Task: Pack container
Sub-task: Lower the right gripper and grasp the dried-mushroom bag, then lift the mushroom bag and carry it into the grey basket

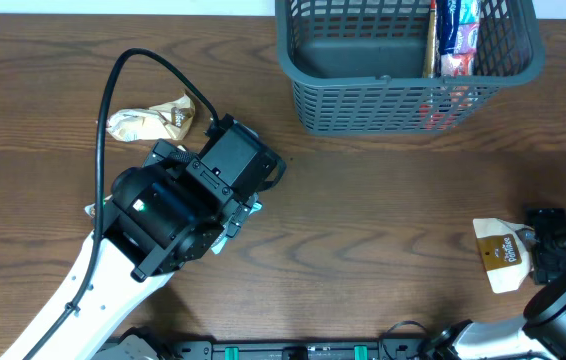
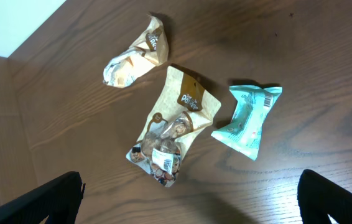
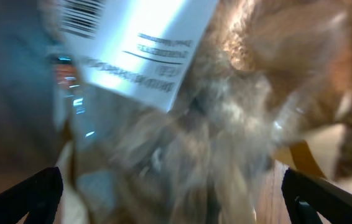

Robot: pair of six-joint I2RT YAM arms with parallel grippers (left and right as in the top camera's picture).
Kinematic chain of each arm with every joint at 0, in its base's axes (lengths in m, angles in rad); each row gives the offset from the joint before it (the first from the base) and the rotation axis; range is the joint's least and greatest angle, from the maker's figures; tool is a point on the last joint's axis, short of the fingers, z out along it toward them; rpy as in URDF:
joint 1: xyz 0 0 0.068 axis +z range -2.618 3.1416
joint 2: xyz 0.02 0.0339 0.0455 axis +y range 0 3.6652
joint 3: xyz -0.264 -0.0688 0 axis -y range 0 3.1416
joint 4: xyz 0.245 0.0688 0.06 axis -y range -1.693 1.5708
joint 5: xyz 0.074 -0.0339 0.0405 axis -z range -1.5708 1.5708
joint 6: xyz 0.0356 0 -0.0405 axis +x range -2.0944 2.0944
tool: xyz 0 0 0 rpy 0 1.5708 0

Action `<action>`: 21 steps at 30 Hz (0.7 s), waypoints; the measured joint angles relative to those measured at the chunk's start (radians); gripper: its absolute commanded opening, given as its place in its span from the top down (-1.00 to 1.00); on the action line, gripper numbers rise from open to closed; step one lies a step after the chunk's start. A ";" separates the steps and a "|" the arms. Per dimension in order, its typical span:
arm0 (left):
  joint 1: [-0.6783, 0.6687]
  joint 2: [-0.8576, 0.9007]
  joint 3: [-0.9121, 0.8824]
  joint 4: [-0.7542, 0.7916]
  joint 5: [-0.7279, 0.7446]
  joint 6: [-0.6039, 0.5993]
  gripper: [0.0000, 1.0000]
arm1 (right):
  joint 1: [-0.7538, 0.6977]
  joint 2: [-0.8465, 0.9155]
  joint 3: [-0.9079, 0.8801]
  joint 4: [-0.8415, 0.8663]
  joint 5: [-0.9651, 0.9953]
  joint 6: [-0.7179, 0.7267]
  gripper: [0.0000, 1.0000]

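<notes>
Overhead and wrist views of a brown wood-grain worktop (image 1: 383,200). The large rectangular grey-blue plastic lattice basket (image 1: 403,100) stands at the far edge, right of centre, with several colourful snack packets (image 1: 458,30) upright against its right-hand wall. The left gripper (image 2: 191,202) hangs released above the left half of the worktop, its black fingers (image 2: 58,196) set wide apart and touching nothing. Below it three packets lie close together: a crumpled cream foil packet (image 2: 135,59), a tan pouch with a clear window (image 2: 173,127), and a teal wrapper (image 2: 247,118) just beside that pouch. The right gripper (image 1: 537,250) sits near the right front corner, jaws spread wide, at the right edge of a flat tan-and-white pouch (image 1: 501,255). Its wrist view is filled by a blurred packet bearing a white barcode label (image 3: 132,43); whether the fingers touch it cannot be told.
</notes>
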 measured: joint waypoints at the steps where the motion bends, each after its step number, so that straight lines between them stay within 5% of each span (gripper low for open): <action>1: 0.000 0.000 0.000 0.000 0.000 0.000 -0.97 | 0.000 0.012 0.000 0.002 0.001 0.001 -0.99; 5: 0.000 0.000 0.000 0.000 0.000 0.000 -0.97 | 0.000 0.022 0.003 0.010 -0.005 0.004 -0.95; 6: 0.000 0.000 0.000 0.000 0.000 0.000 -0.97 | 0.000 0.023 0.004 0.010 -0.006 0.004 -0.73; 8: 0.000 0.000 0.000 0.000 0.000 0.000 -0.97 | 0.000 0.025 0.005 0.013 -0.008 0.005 0.16; 11: 0.000 0.000 0.000 0.000 0.000 0.000 -0.97 | 0.000 0.027 0.008 0.016 -0.016 0.008 0.92; 21: 0.000 0.000 0.000 0.000 0.000 0.000 -0.97 | -0.001 0.044 0.070 -0.069 -0.108 0.011 0.97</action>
